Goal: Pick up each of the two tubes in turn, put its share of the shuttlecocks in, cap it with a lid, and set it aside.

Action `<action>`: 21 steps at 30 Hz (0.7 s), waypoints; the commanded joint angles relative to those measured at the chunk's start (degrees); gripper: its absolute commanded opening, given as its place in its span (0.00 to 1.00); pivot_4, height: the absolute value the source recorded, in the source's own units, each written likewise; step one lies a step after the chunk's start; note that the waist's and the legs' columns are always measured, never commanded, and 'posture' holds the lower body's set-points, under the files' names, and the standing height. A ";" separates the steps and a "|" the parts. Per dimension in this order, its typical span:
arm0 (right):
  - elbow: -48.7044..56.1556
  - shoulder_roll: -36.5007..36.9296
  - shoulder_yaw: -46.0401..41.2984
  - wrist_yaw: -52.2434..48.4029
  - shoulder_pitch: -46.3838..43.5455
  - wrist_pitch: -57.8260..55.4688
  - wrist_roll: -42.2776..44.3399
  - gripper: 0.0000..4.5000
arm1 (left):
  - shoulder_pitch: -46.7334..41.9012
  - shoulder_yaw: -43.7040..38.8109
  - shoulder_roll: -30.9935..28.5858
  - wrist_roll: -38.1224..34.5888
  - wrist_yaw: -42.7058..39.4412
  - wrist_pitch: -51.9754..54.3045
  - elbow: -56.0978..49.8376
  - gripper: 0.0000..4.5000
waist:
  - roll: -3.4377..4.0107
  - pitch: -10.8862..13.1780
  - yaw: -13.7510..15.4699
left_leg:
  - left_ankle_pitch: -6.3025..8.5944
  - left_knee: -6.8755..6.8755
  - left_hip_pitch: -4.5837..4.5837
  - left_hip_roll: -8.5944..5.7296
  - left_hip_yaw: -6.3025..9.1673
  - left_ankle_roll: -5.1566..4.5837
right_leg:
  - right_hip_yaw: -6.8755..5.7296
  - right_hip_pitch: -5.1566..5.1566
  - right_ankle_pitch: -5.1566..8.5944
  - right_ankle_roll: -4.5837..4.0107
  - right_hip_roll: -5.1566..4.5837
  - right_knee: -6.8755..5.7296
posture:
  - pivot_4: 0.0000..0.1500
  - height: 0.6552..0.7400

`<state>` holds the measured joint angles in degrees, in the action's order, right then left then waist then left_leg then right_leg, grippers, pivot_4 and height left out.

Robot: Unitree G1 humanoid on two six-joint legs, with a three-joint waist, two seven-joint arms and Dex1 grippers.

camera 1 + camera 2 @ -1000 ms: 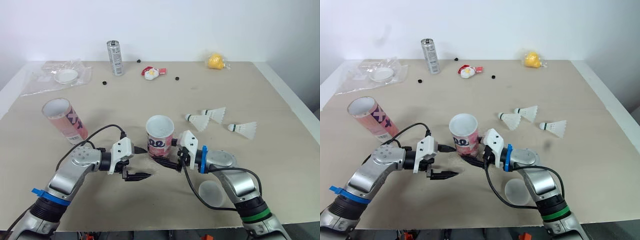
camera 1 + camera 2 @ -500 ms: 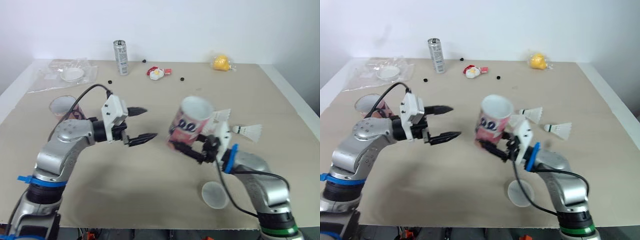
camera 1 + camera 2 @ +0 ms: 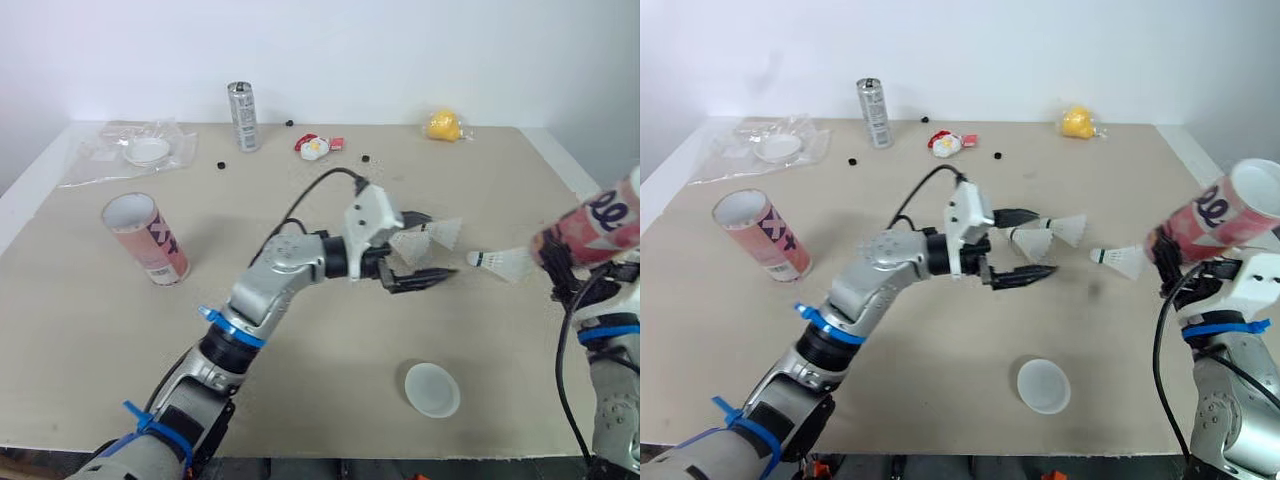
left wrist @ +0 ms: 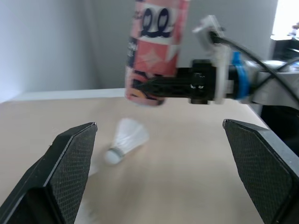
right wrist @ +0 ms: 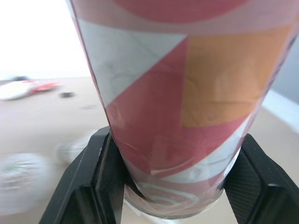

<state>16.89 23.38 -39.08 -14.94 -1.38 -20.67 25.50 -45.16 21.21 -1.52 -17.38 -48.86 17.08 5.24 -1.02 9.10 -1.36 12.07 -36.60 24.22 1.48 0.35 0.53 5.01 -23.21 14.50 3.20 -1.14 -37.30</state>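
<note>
The pink tube is up in the air, tilted, over the table's right side, with the right gripper clamped on its base. The left gripper is spread wide right by the shuttlecocks mid-table. The other tube stands far left.

Held tube, mouth beyond the left eye view's edge.

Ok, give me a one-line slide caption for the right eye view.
Open left gripper at two shuttlecocks; right gripper holds a pink tube raised, tilted, off to the right.
</note>
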 commanded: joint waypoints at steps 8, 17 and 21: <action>-16.43 -0.96 -3.43 10.84 -4.69 3.67 -1.78 0.64 | -1.52 0.42 5.20 1.08 -3.11 -4.92 6.50 1.00 | 0.40 0.01 -0.03 | -0.07 -0.02 -0.04 -0.02 -0.11 -0.11 | 0.16 0.00 -0.05 0.15 0.01 0.00 | 1.00 1.00; -20.94 -0.04 -1.69 11.43 -3.64 4.92 -2.85 0.99 | -0.09 0.02 4.90 2.33 -3.50 -5.42 6.35 1.00 | 0.60 -0.02 -0.01 | -0.07 -0.02 -0.04 -0.10 -0.16 -0.12 | 0.34 0.01 -0.07 0.21 0.00 0.01 | 1.00 1.00; -16.51 -1.32 -2.07 10.61 -1.33 5.75 -1.29 0.99 | 0.66 -0.15 4.40 2.47 -3.70 -5.33 5.75 1.00 | 0.62 -0.03 -0.01 | -0.07 -0.01 -0.03 -0.15 -0.19 -0.13 | 0.44 0.01 -0.06 0.23 0.00 0.01 | 1.00 1.00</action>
<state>-3.61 21.94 -40.32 -3.93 -3.22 -16.25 23.06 -44.47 21.73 3.04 -14.82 -52.24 12.67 12.66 -0.40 9.07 -1.36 12.00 -36.61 24.19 1.34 0.15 0.40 5.45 -23.20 14.45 3.44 -1.13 -37.29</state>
